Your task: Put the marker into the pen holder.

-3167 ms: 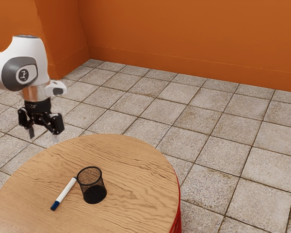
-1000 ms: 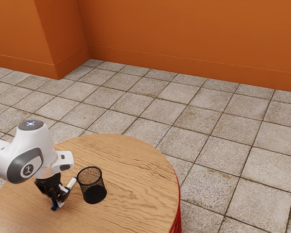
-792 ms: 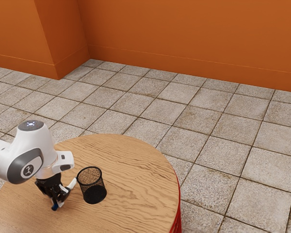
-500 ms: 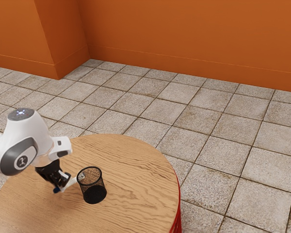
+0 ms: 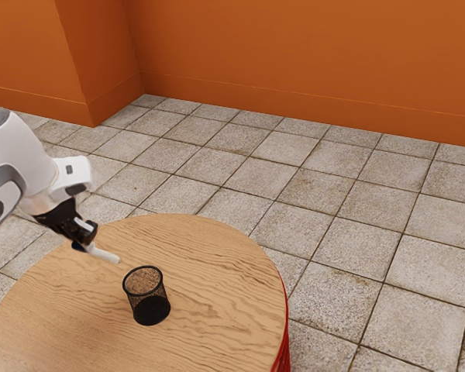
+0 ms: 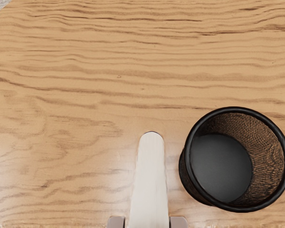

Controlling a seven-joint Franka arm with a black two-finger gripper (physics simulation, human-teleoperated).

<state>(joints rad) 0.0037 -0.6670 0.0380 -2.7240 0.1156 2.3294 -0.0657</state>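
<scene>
In the exterior view my gripper (image 5: 84, 239) is raised over the table's edge, tilted, and shut on the marker (image 5: 104, 254). The marker's white end points toward the exterior view's right, and its blue end is at the fingers. The black mesh pen holder (image 5: 147, 295) stands upright on the table, to the right of and below the marker's white end. In the wrist view the white marker (image 6: 151, 185) extends from between the two fingertips of my gripper (image 6: 147, 222). Beside it, not touching, is the pen holder (image 6: 213, 166), with its open top showing a dark bottom.
The round wooden table (image 5: 217, 271) has a red side at the exterior view's right. Beyond it lies a grey tiled floor (image 5: 356, 209), with an orange wall (image 5: 294, 62) behind.
The marker, earlier lying on the table beside the pen holder, is now held and lifted. My hand has risen and moved back toward the exterior view's upper left. The pen holder has stayed put.
</scene>
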